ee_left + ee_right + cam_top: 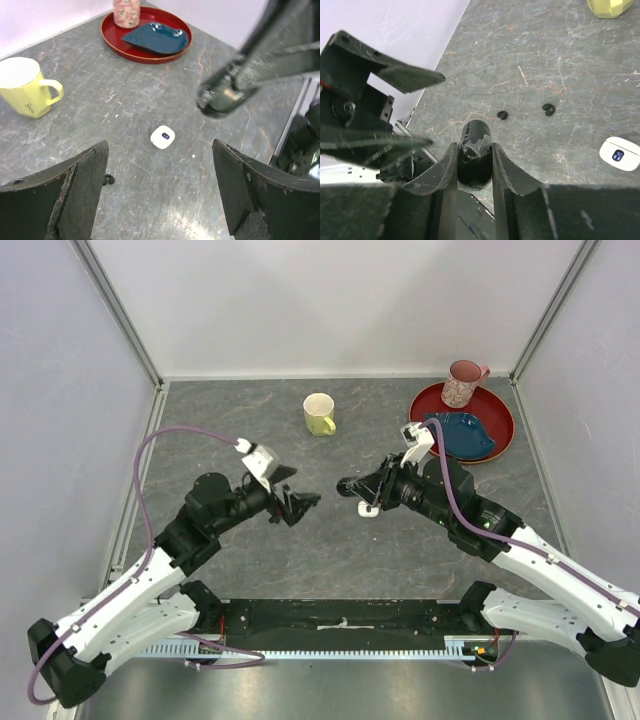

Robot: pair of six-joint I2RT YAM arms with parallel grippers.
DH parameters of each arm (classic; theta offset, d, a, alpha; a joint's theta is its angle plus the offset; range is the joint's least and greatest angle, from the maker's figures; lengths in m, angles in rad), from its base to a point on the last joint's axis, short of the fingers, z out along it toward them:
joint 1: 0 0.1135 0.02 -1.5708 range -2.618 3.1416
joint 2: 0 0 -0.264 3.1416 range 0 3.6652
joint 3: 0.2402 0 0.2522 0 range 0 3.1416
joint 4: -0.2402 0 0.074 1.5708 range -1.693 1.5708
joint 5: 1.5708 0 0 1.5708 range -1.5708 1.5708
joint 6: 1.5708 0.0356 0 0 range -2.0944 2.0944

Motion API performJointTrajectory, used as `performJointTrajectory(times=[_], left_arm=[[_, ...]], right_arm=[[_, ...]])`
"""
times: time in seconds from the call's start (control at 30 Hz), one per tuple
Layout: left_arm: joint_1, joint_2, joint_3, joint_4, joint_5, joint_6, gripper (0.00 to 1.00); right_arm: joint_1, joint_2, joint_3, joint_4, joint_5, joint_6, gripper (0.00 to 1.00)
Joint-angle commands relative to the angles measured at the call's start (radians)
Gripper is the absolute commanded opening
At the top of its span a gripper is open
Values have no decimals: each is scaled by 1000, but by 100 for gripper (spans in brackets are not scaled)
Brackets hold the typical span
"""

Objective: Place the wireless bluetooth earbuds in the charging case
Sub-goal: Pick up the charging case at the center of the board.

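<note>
Two black earbuds [502, 115] lie loose on the grey table [330, 560], near each other but not touching, at roughly 12 and 1 o'clock of the right gripper [350, 486] in its own wrist view. That gripper is clamped narrow on a glossy black case [475, 155], held off the table and pointing toward 9 o'clock at the left gripper [296, 492], whose jaws stand wide with nothing between them. A white case [163, 136] rests on the table just beside the right gripper, at its 5 o'clock from above; no white buds show anywhere. The yellow mug [319, 413] at 12 o'clock and the red tray [500, 410] at 2 o'clock are well apart from the work. The fingers cover the black case and the left wrist view blurs it, so I cannot tell whether its lid is open. The step in hand looks like reaching for the black case with the free left arm. It should go level across to the case in the right gripper and narrow the jaws before contact. A gentle pinch across the body is best, since so small and smooth a thing may squirt sideways. The right arm should hold the case steady and level for the left gripper.
</note>
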Motion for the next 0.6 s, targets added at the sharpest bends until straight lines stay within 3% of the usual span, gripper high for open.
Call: performJointTrajectory(times=[0.0, 0.13, 0.33, 0.57], left_arm=[[187, -5, -27, 157, 235, -283, 90], [279, -1, -106, 378, 392, -514, 90], [280, 85, -127, 612, 501, -757, 92], [275, 229, -168, 961, 585, -990, 84]], right_arm=[[-10, -27, -15, 45, 35, -31, 0], [-11, -50, -23, 60, 23, -41, 0], [-13, -103, -62, 166, -55, -58, 0], [-13, -92, -88, 281, -178, -43, 0]])
